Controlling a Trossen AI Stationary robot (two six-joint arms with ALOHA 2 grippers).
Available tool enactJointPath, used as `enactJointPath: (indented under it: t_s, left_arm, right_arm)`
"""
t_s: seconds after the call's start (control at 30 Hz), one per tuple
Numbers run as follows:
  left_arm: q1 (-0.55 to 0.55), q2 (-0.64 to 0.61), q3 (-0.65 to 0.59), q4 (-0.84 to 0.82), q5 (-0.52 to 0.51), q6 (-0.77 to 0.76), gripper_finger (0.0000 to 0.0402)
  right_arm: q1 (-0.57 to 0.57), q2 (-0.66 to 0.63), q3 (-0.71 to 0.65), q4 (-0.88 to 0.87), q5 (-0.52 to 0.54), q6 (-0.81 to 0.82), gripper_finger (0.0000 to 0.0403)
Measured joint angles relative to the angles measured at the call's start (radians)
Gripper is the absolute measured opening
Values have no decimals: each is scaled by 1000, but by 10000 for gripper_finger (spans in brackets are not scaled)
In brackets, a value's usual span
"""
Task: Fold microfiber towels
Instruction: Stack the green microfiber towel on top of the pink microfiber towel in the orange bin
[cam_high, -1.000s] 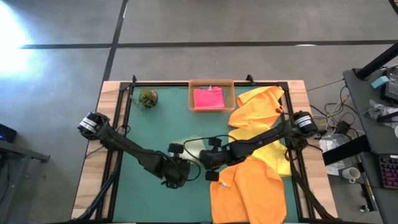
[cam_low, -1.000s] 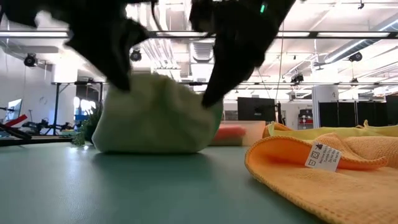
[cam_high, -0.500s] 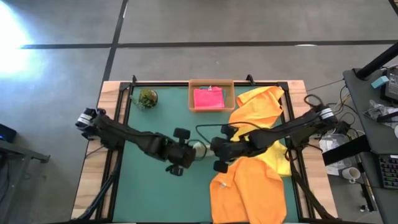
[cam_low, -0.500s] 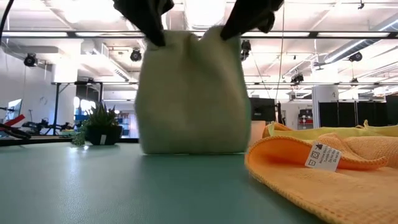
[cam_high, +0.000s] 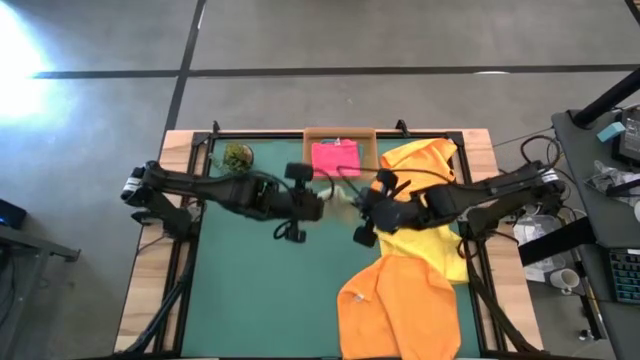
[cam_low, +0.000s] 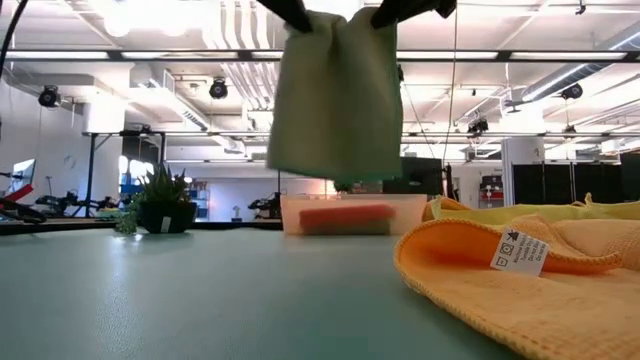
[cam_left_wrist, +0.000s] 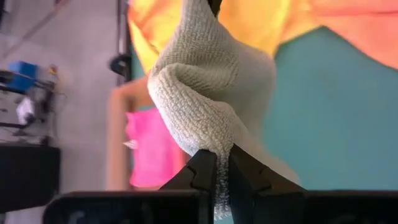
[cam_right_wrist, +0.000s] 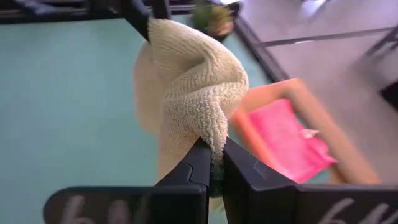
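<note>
Centrally, pale green towel (cam_low: 335, 95) hanging clear of the green surface (cam_low: 200, 300), upper middle of the low view. Pinched at one top corner by the left end effector (cam_left_wrist: 216, 163), at the other by the right end effector (cam_right_wrist: 211, 163), both clenched on cloth. Beyond: pink towel (cam_high: 336, 157) in translucent plastic tray (cam_high: 308, 150). Lower right: orange towel (cam_high: 400, 305), yellow towel (cam_high: 415, 165).

The pale green towel (cam_left_wrist: 211, 87) is soft cloth with a bumpy, woven feel. The orange towel (cam_low: 540, 290) is nubbly cloth too. The green mat (cam_high: 260, 290) looks smooth and dull. The desk (cam_high: 150, 290) edge is wood.
</note>
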Motion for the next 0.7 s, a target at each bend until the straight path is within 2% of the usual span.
enactJointPath:
  t_s: [0.23,0.5,0.57,0.7]
  left_arm:
    - [138,-1,47,80,-3,167,8]
    - [317,2,43,216,-2,300,8]
    - [360,2,36,246,4,318,8]
    - [441,2,10,335,67,345,8]
  right_arm:
    - [-137,-64,1,26,26,-114,11]
    - [-362,-55,1,85,19,-292,11]
    - [-419,-47,1,101,0,-321,11]
    - [-520,-30,1,166,-113,-355,11]
